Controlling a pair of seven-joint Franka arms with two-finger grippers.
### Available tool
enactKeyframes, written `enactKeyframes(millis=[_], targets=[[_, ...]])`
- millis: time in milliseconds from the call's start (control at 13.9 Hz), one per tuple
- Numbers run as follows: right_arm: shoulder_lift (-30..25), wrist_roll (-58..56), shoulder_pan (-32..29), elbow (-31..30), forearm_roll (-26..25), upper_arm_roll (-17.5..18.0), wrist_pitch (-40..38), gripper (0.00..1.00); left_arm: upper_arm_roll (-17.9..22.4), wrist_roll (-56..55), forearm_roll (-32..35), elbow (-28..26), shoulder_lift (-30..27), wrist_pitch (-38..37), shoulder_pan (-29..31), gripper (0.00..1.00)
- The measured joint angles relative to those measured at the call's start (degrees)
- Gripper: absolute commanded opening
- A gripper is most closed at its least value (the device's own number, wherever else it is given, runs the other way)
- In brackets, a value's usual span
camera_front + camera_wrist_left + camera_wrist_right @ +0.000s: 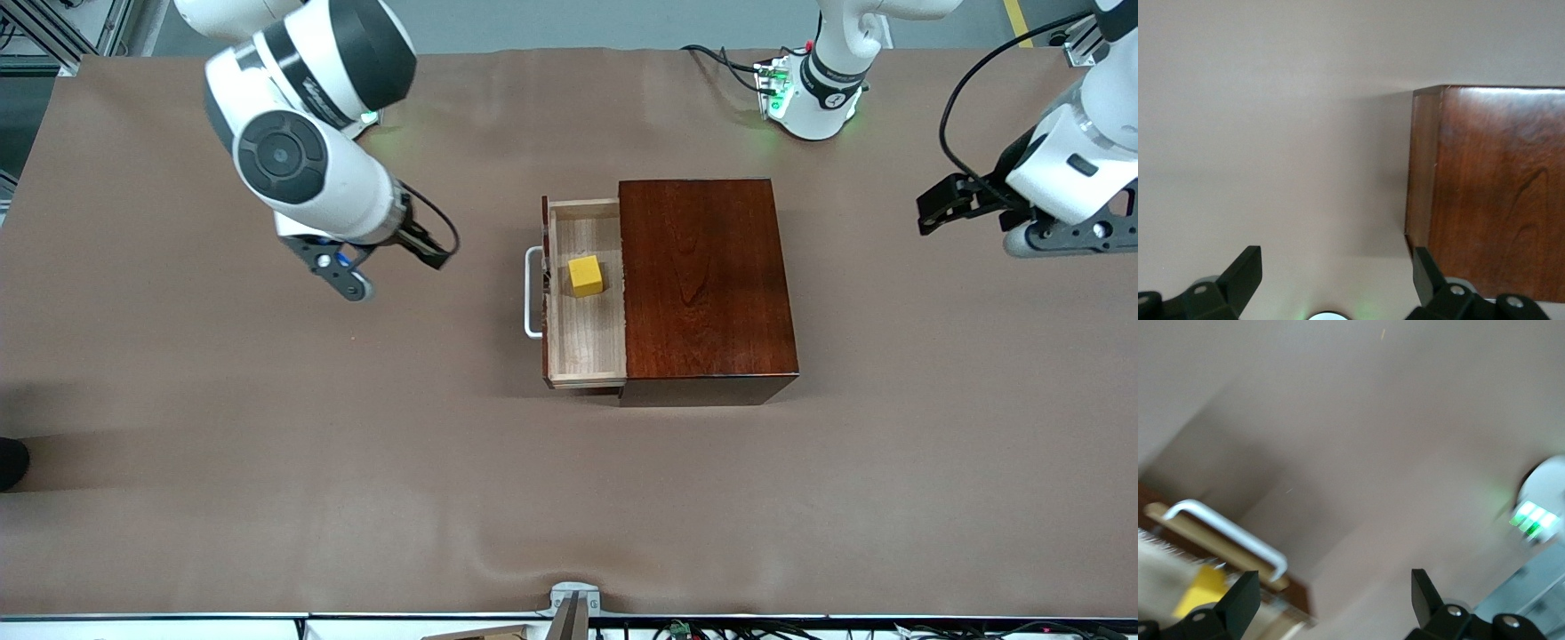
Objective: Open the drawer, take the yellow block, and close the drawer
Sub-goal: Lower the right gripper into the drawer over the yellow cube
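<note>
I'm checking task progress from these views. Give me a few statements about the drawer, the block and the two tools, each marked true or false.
1. The drawer is pulled out of the wooden box. True.
2. The yellow block lies on the table beside the box. False: it sits inside the drawer.
3. The right tool grips the white handle. False: it is open, over bare table toward the right arm's end.
4. The left tool is open and holds nothing. True.
5. The block sits on the box's top. False: the block is in the drawer.

Both the left gripper [965, 206] and right gripper [356, 271] hover, jaws spread.
</note>
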Motion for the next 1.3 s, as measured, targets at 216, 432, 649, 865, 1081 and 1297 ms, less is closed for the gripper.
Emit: enactKeyframes(millis=[216, 432, 649, 865, 1081, 1297], targets=[[2.87, 10.85, 3.64, -0.05, 2.14, 0.03, 6.69, 1.00, -0.02, 0.11, 0.00, -4.45, -3.65, 0.67, 0.81, 1.00], [6.08, 18.99, 7.86, -0.08, 2.25, 0.04, 13.57, 1.00, -0.28, 0.11, 0.00, -4.52, -4.00, 1.39, 0.80, 1.00], [8.38, 26.06, 10.48, -0.08, 2.30, 0.03, 18.68, 1.00, -0.33, 0.11, 0.00, -4.40, -3.97, 1.70, 0.80, 1.00], [9.70, 32.92, 12.53, -0.08, 2.30, 0.00, 22.00, 1.00, -0.33, 0.11, 0.00, -4.11, -3.94, 1.79, 0.81, 1.00], [11.50, 37.14, 14.68, -0.13, 2.28, -0.03, 26.91, 1.00, -0.39, 0.11, 0.00, -4.05, -3.90, 1.80, 1.06, 1.00], [13.70, 38.11, 16.43, -0.22, 1.43, -0.10, 29.45, 1.00, -4.49, 0.40, 0.00, -4.08, -3.37, 1.80, 4.79, 1.00]])
